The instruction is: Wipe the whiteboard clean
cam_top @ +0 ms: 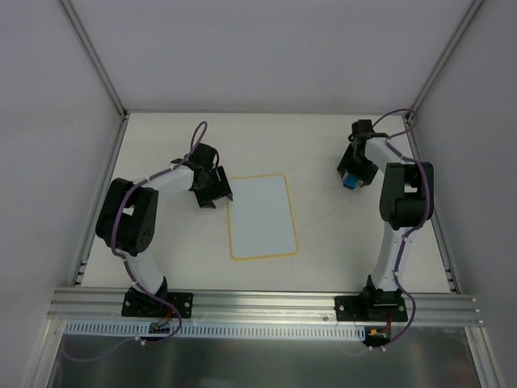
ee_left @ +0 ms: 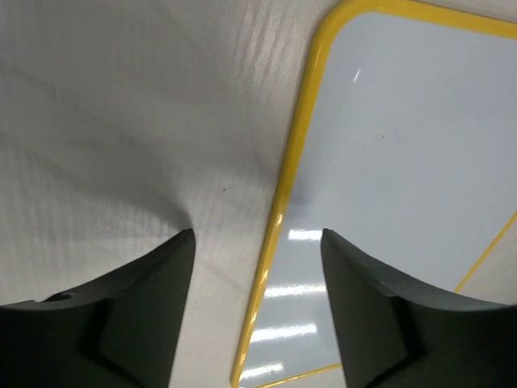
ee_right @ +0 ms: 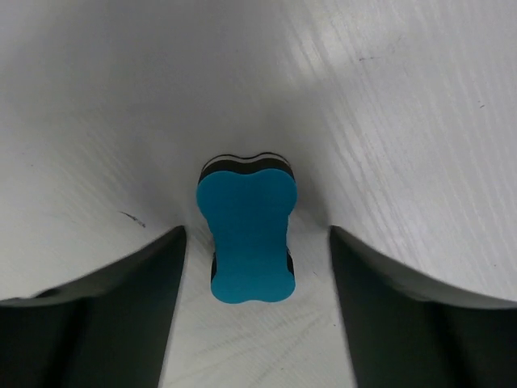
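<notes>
The whiteboard [cam_top: 260, 217] lies flat mid-table, white with a thin yellow rim; I see no writing on it. My left gripper [cam_top: 212, 198] is open and empty, low over the board's far left corner. In the left wrist view its jaws [ee_left: 258, 242] straddle the yellow rim of the board [ee_left: 404, 137]. A small blue eraser [cam_top: 350, 182] lies on the table at the far right. My right gripper [cam_top: 349, 176] is open above it. In the right wrist view the eraser [ee_right: 246, 238] sits between the jaws of the right gripper [ee_right: 257, 233] with a gap on each side.
Grey enclosure walls [cam_top: 48, 121] stand on the left, right and back. An aluminium rail [cam_top: 266, 303] runs along the near edge by the arm bases. The cream tabletop [cam_top: 161, 267] bears a small dark mark [ee_right: 133, 218] left of the eraser.
</notes>
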You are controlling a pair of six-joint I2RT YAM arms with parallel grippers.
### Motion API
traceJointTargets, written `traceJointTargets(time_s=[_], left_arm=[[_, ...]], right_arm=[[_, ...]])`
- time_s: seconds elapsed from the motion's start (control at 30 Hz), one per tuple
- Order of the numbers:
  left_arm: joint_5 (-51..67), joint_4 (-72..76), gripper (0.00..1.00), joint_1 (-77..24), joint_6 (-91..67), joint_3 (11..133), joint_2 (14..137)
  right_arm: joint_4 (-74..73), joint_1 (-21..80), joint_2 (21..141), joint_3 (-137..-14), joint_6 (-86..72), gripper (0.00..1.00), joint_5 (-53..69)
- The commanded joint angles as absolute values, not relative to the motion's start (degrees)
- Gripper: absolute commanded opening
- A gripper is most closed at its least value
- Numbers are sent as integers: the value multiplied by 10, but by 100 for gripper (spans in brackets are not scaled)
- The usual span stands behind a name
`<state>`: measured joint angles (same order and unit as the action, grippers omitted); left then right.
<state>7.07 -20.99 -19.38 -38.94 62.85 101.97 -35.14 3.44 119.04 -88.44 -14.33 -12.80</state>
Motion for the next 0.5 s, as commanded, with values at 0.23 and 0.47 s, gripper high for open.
traceJointTargets(time_s=[0.23, 0.47], left_arm=[[-27, -290, 99, -182, -302, 720, 893], [-93, -333, 99, -156, -202, 814, 792]], right_arm=[[-364, 3, 1014, -868, -78, 99, -139], [-386, -37, 853, -940, 30, 99, -135]])
